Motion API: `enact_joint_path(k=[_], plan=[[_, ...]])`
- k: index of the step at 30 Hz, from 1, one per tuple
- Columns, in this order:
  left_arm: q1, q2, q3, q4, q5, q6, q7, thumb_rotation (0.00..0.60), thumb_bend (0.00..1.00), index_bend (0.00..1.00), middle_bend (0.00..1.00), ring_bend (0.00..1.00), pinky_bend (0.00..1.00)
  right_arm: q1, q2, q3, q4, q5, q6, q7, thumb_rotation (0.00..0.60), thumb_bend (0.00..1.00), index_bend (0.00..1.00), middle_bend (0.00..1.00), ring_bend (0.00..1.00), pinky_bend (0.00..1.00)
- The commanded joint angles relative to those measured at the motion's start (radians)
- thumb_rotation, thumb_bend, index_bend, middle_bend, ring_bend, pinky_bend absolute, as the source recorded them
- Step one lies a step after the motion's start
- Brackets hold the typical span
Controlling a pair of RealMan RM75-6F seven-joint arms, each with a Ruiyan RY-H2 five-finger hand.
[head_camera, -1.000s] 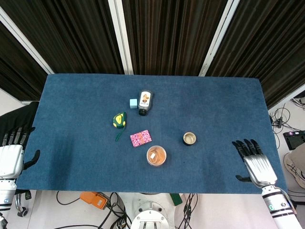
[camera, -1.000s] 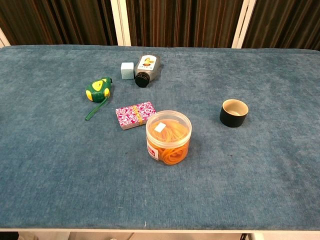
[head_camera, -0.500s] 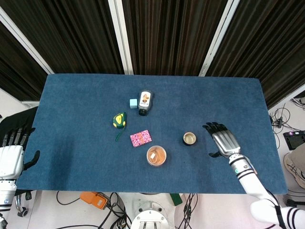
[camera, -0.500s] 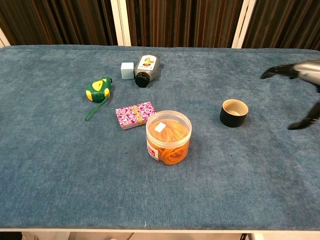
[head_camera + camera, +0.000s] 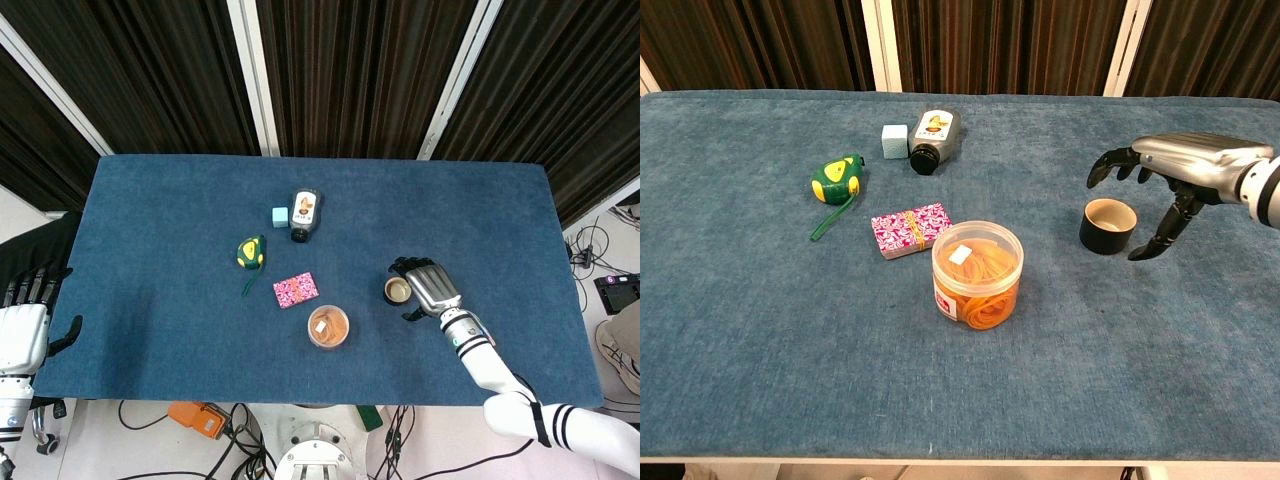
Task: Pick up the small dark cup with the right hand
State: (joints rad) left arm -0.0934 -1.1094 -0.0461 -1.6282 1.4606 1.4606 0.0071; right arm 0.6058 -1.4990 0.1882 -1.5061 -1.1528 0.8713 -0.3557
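Note:
The small dark cup (image 5: 397,291) (image 5: 1107,226) stands upright on the blue table, right of centre, its pale inside showing. My right hand (image 5: 427,285) (image 5: 1172,168) hovers just to the cup's right and over its far side, fingers spread and curved around it, holding nothing. In the chest view the fingertips hang above and beside the rim, with a gap between thumb and cup. My left hand (image 5: 25,320) rests off the table's left edge, fingers apart and empty.
A clear tub of orange rubber bands (image 5: 328,326) (image 5: 977,275) stands left of the cup. Further left lie a pink patterned box (image 5: 295,290), a green tape measure (image 5: 250,253), a small pale blue cube (image 5: 280,216) and a bottle on its side (image 5: 304,214).
My right hand has travelled left from the table's right edge to the cup, and its fingers now arch around it. The cup and left hand have not moved.

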Motion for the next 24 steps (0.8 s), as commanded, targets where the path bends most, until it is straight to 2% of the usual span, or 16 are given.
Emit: enact_joint_path(k=[1, 5, 11, 20, 24], plan=[[-0.001, 0.001, 0.000, -0.002, -0.003, -0.004, 0.000, 0.600, 0.34, 0.14, 0.04, 0.08, 0.07, 0.013, -0.016, -0.002, 0.012, 0.010, 0.005, -0.008, 0.600, 0.12, 0.35, 0.28, 0.29, 0.31], [-0.001, 0.002, 0.000, -0.003, -0.004, -0.005, 0.002, 0.600, 0.34, 0.14, 0.04, 0.08, 0.07, 0.030, -0.032, -0.005, 0.021, 0.018, 0.009, -0.021, 0.600, 0.13, 0.36, 0.29, 0.31, 0.33], [-0.001, 0.004, -0.001, -0.006, -0.008, -0.007, 0.001, 0.600, 0.34, 0.14, 0.04, 0.08, 0.07, 0.043, -0.055, -0.014, 0.030, 0.016, 0.026, -0.028, 0.600, 0.23, 0.40, 0.32, 0.37, 0.39], [-0.002, 0.007, -0.001, -0.008, -0.014, -0.015, 0.000, 0.600, 0.34, 0.14, 0.04, 0.08, 0.07, 0.054, -0.068, -0.032, 0.040, 0.032, 0.033, -0.041, 0.600, 0.27, 0.41, 0.38, 0.42, 0.49], [-0.002, 0.008, -0.002, -0.011, -0.019, -0.016, -0.001, 0.600, 0.34, 0.14, 0.04, 0.08, 0.07, 0.061, -0.069, -0.041, 0.041, 0.045, 0.028, -0.054, 0.600, 0.27, 0.41, 0.39, 0.43, 0.50]])
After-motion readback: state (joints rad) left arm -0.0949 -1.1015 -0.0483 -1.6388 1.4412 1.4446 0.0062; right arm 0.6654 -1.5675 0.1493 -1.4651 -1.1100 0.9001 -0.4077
